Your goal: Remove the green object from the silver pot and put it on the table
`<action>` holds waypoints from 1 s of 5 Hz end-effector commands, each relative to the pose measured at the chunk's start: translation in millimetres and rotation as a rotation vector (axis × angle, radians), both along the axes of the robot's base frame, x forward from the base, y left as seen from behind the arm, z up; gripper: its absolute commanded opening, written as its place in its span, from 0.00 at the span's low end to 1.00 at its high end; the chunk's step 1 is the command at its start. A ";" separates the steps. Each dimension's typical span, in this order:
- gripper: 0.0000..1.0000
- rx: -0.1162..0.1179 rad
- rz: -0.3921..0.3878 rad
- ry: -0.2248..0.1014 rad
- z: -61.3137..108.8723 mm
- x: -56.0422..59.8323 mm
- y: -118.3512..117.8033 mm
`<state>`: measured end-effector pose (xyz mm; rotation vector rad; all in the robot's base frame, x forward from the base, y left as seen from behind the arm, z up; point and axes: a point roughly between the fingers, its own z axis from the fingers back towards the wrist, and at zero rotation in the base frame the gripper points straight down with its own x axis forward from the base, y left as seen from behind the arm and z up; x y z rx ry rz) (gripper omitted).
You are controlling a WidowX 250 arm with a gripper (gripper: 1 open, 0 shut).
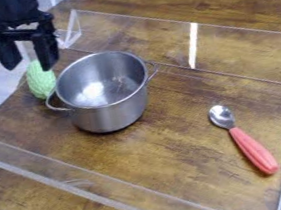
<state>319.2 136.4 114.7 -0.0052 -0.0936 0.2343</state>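
Item: green object (40, 80) lying on the table (187, 120) just beside the silver pot's (98, 91) left wall, outside its empty bowl; gripper (24, 57) directly above it, jaws wide, holding nothing, apparently poised over it.

My tabletop (177, 141) carries the silver pot (101, 91) centrally, the green object (39, 81) at its nine o'clock, and a red-handled spoon (244, 138) at four.
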 end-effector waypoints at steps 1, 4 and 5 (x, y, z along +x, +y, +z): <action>1.00 0.018 0.115 -0.085 9.8 13.1 -0.4; 1.00 -0.003 0.106 -0.129 -7.2 30.1 -17.4; 1.00 -0.007 0.072 -0.145 1.2 32.8 -14.8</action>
